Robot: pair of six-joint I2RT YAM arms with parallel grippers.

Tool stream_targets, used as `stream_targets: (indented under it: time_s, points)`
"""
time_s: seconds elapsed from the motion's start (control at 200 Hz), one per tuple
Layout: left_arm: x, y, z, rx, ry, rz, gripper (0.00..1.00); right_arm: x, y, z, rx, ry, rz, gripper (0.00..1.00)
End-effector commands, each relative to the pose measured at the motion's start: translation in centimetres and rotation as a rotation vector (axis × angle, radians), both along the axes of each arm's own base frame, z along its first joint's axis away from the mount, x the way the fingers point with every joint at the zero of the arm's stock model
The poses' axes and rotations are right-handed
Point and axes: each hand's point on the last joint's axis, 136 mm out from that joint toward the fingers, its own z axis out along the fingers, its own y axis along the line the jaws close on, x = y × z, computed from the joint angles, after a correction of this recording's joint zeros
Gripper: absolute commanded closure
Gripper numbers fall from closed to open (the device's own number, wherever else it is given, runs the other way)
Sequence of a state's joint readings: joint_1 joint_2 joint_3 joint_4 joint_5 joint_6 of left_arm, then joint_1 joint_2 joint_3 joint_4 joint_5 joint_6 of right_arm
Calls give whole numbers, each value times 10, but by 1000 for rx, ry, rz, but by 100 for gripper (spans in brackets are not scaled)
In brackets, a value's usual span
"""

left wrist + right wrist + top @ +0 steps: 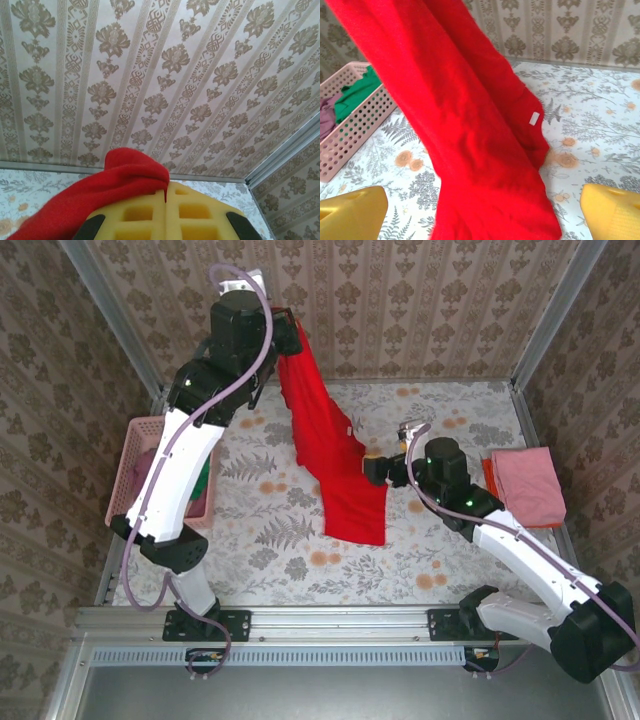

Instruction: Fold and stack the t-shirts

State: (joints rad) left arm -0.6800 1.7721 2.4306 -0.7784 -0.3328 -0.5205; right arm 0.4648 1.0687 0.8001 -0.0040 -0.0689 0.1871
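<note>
Here, the left tool (165,215) clamps the red t-shirt (335,455), right tool (383,466) apart beside it, basket (122,480) at left

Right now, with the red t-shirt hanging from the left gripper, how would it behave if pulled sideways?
Probably floppy: the red t-shirt hangs in folds from the shut left gripper, its lower end slack on the table. Likely light: one small pinch lifts it.

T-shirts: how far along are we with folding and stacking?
Done, it seems: a pink shirt lies folded on an orange shirt at the right edge. In hand: the left claw, shut, holds the red shirt up, its lower end on the table; the right claw is open beside it. Left: folding the red shirt, plus the green shirt and maroon shirt in the basket.
</note>
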Motion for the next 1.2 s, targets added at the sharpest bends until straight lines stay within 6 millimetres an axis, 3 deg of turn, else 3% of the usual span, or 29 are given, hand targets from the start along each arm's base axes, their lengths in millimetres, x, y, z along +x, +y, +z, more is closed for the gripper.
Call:
stream_targets:
  time_s: [0.0, 0.185, 0.305, 0.385, 0.52, 0.64, 0.77, 0.895, 1.07, 1.115, 1.195]
  points:
    - [-4, 6, 10, -51, -13, 6, 100, -2, 17, -2, -8, -19, 103, 0]
    - [3, 17, -10, -30, 31, 46, 100, -6, 35, -57, -99, 103, 152, 0]
    - [4, 30, -28, 6, 65, 91, 100, -2, 25, -99, -122, 245, 45, 0]
    - [1, 49, -41, 12, 96, 144, 100, 0, 18, -122, -165, 309, 2, 2]
    - [-7, 88, -77, -27, 167, 229, 100, 6, 5, -160, -188, 442, -108, 16]
    - [-19, 122, -112, -59, 242, 300, 100, 23, 5, -170, -137, 485, -161, 30]
    - [-31, 154, -141, -86, 295, 377, 100, 40, 11, -190, -142, 543, -167, 35]
    - [-38, 164, -156, -104, 326, 394, 100, 57, 17, -209, -117, 598, -173, 42]
    - [-43, 169, -162, -100, 341, 396, 100, 73, 23, -230, -121, 645, -171, 59]
    - [-44, 171, -163, -100, 344, 398, 100, 77, 23, -231, -102, 650, -170, 67]
    - [-46, 175, -166, -97, 349, 400, 100, 84, 18, -222, -65, 634, -174, 95]
